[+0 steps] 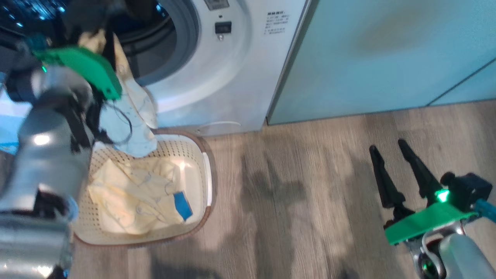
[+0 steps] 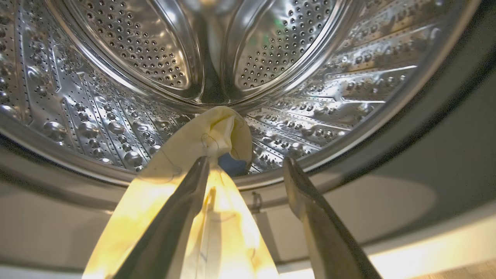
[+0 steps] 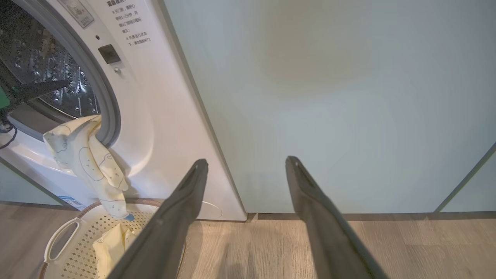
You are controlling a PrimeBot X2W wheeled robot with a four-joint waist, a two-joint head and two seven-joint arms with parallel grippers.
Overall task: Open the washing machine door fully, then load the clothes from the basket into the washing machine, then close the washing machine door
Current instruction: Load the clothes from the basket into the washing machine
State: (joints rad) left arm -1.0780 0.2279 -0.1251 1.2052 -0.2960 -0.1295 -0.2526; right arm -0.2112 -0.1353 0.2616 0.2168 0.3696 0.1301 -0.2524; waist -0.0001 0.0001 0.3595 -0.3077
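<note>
head view: clothes [image 1: 136,198] lie in basket [image 1: 179,149].

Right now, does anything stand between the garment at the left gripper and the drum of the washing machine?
Nothing visible does. The garment drapes beside the left gripper, whose jaws are open, over the opening's lip, and the steel drum beyond lies open.

Grey wood-plank floor [image 1: 294,186]; pale green cabinet [image 1: 387,50] behind.

The drum [image 2: 116,116] is glossy steel, dimpled and pierced with holes; my left fingers [image 2: 170,221] are dark, smooth, faintly shiny. The clothes [image 2: 221,128] are soft matt cloth, the basket [image 1: 190,151] perforated plastic, the floor [image 1: 310,174] matt wood grain.
</note>
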